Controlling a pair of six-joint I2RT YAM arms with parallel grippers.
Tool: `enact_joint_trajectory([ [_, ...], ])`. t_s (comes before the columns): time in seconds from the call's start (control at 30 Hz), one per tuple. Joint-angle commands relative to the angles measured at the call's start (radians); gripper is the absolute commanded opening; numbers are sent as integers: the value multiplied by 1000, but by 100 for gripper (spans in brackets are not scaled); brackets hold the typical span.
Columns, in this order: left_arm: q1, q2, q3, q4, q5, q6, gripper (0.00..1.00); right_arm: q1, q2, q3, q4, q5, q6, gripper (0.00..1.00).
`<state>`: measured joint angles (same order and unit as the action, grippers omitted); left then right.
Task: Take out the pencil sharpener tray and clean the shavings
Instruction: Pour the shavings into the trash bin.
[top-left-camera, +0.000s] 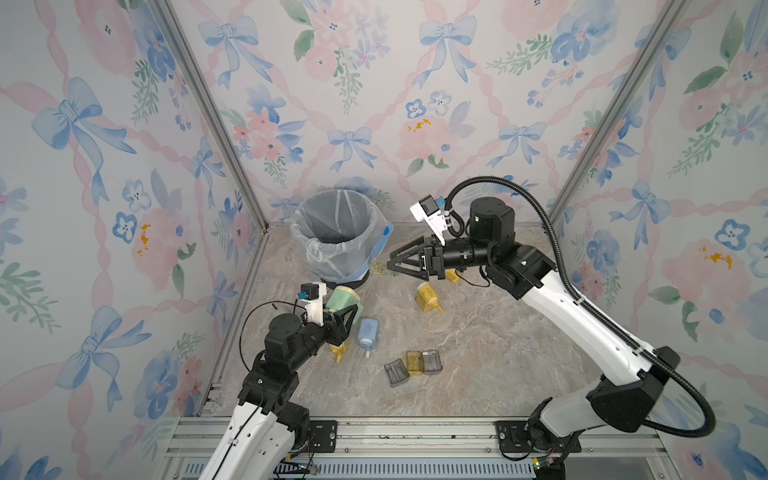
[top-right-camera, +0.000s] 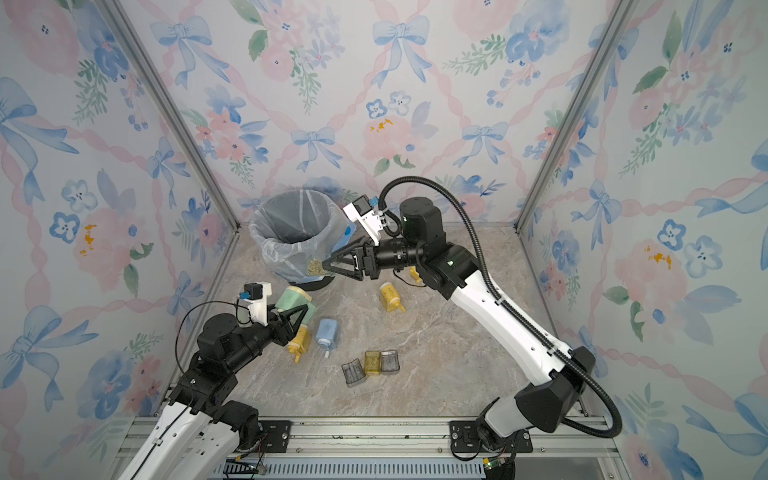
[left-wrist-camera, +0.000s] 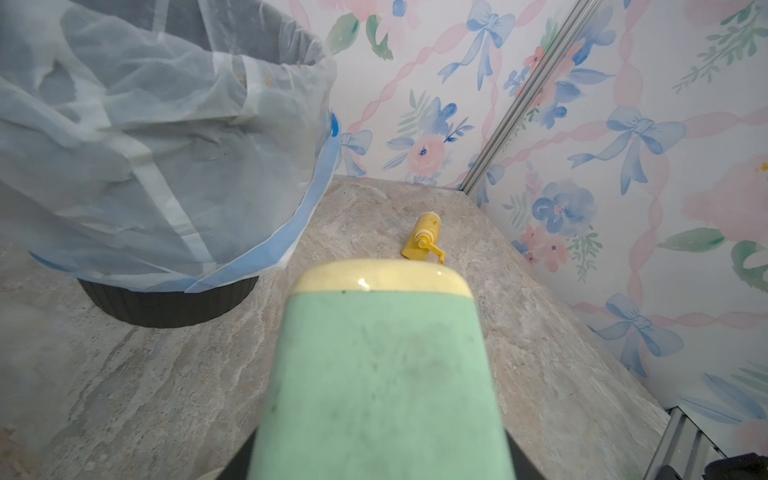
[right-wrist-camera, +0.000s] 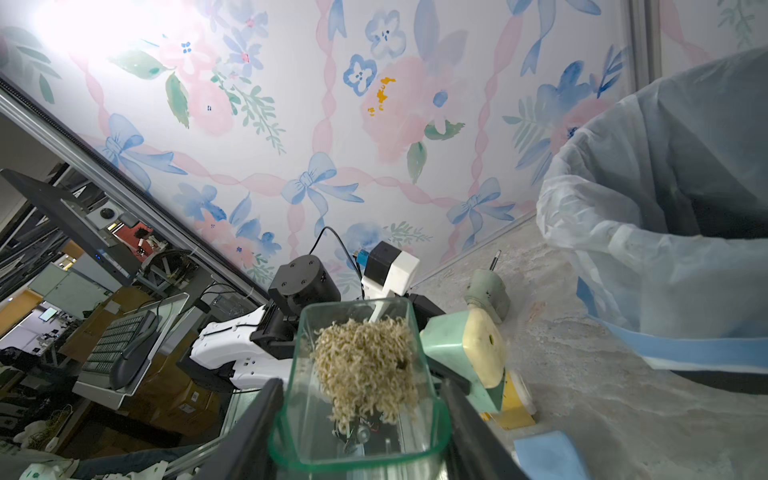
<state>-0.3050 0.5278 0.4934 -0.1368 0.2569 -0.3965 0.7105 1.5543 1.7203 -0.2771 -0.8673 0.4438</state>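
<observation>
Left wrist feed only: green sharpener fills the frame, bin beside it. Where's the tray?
Observer: The right gripper is clamped on a clear tray, apart from the sharpener body.
Operator: Dumped yet?
Observer: No, a heap of shavings sits inside it.
Operator: Over the bin?
Observer: Not yet. In both top views the tray end sits beside the bin, against its outer wall, not above the opening.
</observation>
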Motion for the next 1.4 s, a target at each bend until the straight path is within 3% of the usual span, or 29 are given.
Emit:
enact_joint_trajectory([
  [0.0, 11, 16, 15, -1, -8, 29, 0, 12, 91, 119, 35, -1, 74, 45],
  [0.33, 17, -7, 8, 2, 11, 22, 0, 32, 396, 454, 4, 96, 173, 43],
  [0.57, 24, 0, 9, 2, 31, 21, 0, 19, 586, 655, -20, 168, 369, 41],
  [0.9, 30, 9, 6, 2, 48, 19, 0, -8, 695, 686, 159, 245, 752, 41],
  [1.1, 31, 9, 3, 2, 50, 19, 0, -3, 733, 647, 364, 298, 1020, 41],
  [1.37, 31, 16, 1, 1, 42, 16, 0, 14, 774, 657, 381, 414, 1297, 42],
])
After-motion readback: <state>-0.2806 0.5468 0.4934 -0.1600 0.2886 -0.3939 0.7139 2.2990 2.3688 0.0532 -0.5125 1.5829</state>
